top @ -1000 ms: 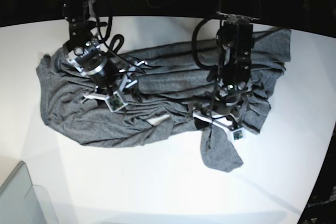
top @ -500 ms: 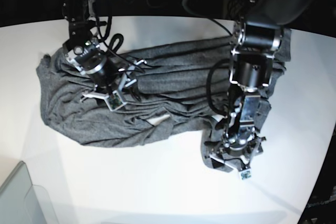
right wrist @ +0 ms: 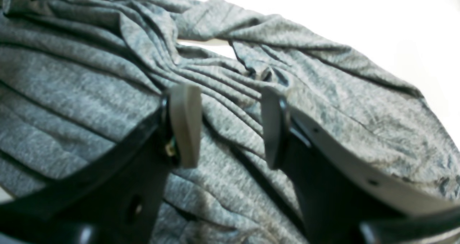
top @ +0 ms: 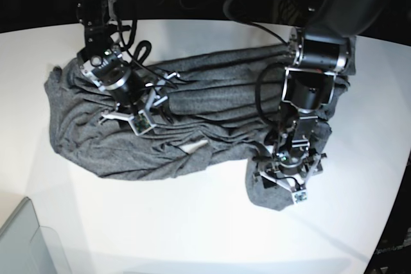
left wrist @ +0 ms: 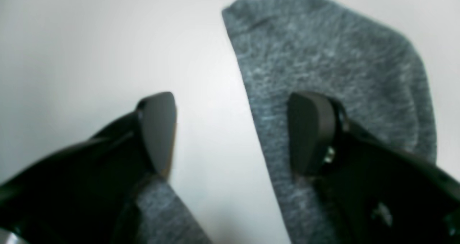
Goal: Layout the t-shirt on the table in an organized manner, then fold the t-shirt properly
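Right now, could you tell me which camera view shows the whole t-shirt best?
The base view: the t-shirt lies rumpled across the table, nearly all of it visible. The right wrist view shows only bunched folds; the left wrist view shows only one flap at the edge.

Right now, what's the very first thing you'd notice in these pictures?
A big crumpled grey t-shirt sprawls across the shiny white table, bunched into long wrinkles. Two black robot arms lean over it: the right claw sits open above the folds on the base view's left, and the left claw is open over the flap of cloth hanging toward the near edge. One finger is over that flap, the other over bare table.
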